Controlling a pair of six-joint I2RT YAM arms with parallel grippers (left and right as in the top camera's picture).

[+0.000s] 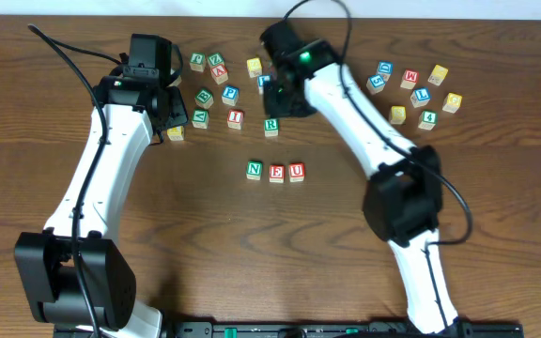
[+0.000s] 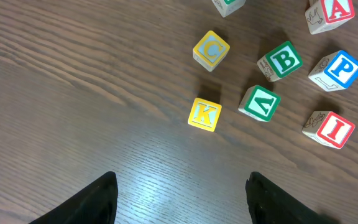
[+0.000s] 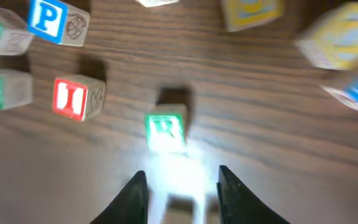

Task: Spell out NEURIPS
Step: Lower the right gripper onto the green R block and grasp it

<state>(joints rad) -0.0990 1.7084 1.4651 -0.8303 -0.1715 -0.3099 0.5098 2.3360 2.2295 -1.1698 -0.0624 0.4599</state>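
**A:** Where does the green R (image 3: 165, 132) sit?

**B:** Flat on the table, letter up. It lies just ahead of the fingertips of the right gripper (image 3: 182, 175), not between them.

**A:** So is that gripper holding anything?

**B:** No. Its jaws stand partly apart with only bare wood in the gap. The wrist view is blurred, but the gap is plain.

**A:** And the letters already set down?

**B:** Green N (image 1: 255, 169), red E (image 1: 276, 173) and red U (image 1: 296, 172) stand in a close row. The row is on the robot's side of the R, apart from it.

**A:** The next ones?

**B:** Red I (image 1: 236, 118) sits near the R, on its left. Blue P (image 1: 229, 95) lies beyond the I, farther from the R.

**A:** What about the left gripper (image 2: 182, 180)?

**B:** It is well left of the R, past the I. Its jaws are spread wide and empty over bare table, with a yellow K (image 2: 204, 114) ahead of them.
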